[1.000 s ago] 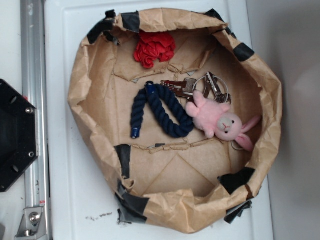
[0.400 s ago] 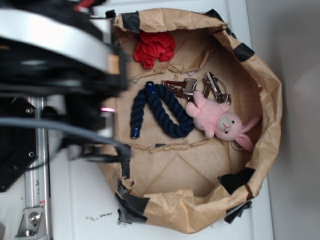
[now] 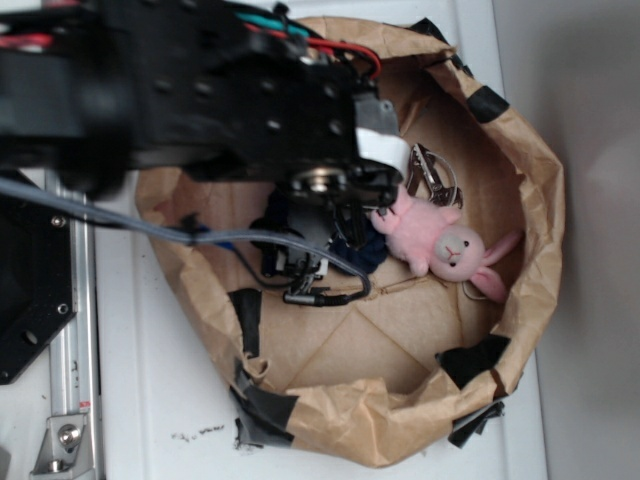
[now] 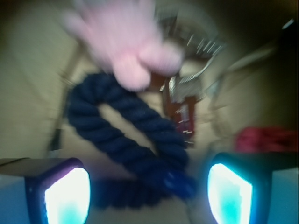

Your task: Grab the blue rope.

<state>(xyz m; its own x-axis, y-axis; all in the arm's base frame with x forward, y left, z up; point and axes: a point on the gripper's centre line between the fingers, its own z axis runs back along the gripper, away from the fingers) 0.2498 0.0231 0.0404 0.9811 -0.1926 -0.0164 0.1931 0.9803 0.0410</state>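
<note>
Wrist: claw point(image 4: 148, 193) apart over blue rope point(image 4: 126, 140); bunny point(image 4: 121, 37), keys point(image 4: 187, 93) in paper bowl point(image 3: 540, 230).

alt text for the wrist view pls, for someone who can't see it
Blurry close-up from the wrist: the open tool frames a dark blue rope bent in a loop on brown paper, its two glowing fingers at the bottom corners. A pink plush bunny lies beyond the rope, with metal keys and something red to the right.
</note>
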